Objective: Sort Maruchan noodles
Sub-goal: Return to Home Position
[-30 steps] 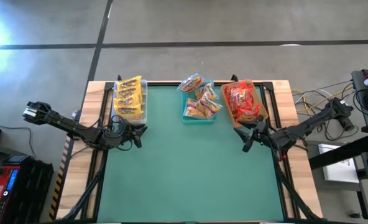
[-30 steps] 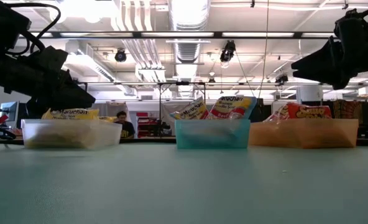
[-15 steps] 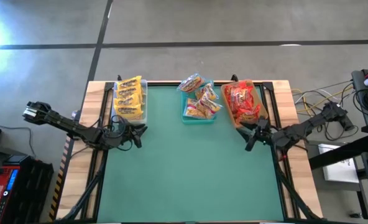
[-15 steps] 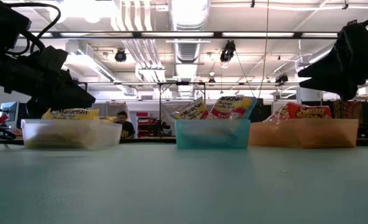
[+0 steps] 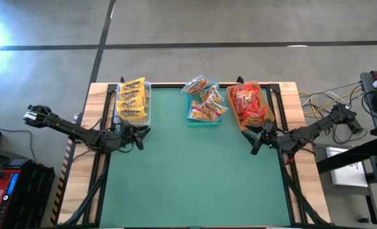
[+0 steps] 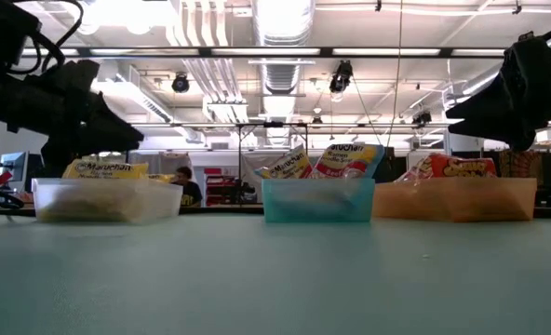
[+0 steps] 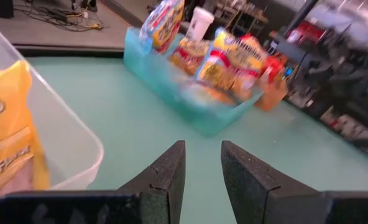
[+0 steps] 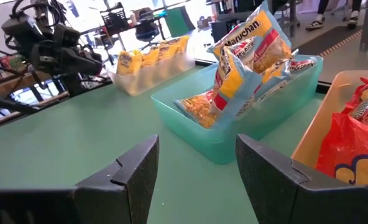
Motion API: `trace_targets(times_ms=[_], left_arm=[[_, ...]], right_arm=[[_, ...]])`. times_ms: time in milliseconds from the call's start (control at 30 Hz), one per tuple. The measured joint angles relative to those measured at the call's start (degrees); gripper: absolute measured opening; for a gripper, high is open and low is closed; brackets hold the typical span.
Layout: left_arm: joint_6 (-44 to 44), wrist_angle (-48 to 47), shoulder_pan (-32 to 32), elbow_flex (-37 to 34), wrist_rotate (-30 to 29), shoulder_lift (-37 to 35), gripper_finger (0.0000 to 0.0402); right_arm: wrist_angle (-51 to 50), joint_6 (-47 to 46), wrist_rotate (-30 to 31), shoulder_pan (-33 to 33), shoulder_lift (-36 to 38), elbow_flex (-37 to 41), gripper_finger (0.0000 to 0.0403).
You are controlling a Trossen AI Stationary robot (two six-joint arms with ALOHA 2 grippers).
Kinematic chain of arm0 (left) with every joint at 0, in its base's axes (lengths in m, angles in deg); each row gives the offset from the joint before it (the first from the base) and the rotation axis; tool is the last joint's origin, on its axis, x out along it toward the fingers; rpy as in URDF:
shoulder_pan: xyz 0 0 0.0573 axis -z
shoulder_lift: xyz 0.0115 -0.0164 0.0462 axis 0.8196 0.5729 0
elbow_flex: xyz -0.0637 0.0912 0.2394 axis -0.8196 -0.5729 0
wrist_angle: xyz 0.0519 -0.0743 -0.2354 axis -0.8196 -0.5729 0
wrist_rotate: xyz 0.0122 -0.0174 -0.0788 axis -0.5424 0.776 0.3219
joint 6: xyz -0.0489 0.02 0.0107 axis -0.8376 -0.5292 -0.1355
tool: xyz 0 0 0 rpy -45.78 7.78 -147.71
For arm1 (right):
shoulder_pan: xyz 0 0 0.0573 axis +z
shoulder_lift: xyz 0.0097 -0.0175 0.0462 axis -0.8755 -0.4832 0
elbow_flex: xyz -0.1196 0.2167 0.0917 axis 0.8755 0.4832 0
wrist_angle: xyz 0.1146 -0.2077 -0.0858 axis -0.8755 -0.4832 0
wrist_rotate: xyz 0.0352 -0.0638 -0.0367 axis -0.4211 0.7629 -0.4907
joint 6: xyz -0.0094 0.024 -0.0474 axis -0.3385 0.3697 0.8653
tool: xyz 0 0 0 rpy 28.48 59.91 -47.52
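The Maruchan noodles lie sorted in three bins along the table's far edge: yellow packets (image 5: 132, 100) in a clear bin, multicoloured packets (image 5: 205, 102) in a teal bin (image 8: 246, 124), red packets (image 5: 249, 105) in a tan bin. My left gripper (image 5: 142, 135) hovers just in front of the clear bin, open with a narrow gap (image 7: 202, 163) and nothing between its fingers. My right gripper (image 5: 255, 141) hovers in front of the tan bin, open (image 8: 196, 168) and empty, pointing toward the teal bin.
The green mat (image 5: 195, 178) in front of the bins lies bare. Wooden table edges and black frame rails run along both sides. Cables and equipment sit off the table's right side (image 5: 367, 95). A person shows far behind the bins in the low view (image 6: 182, 181).
My right gripper has sunk a little and tipped more level in front of the tan bin. The packets and bins have kept still.
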Motion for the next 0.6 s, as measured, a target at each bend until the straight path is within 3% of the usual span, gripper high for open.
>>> trace_targets(times_ms=[600], left_arm=[[0.0, 0.15, 0.0, 0.02, -0.03, -18.54, 0.0087]], right_arm=[[-0.02, 0.0, -0.02, 0.0, -0.02, 0.0, 0.0201]])
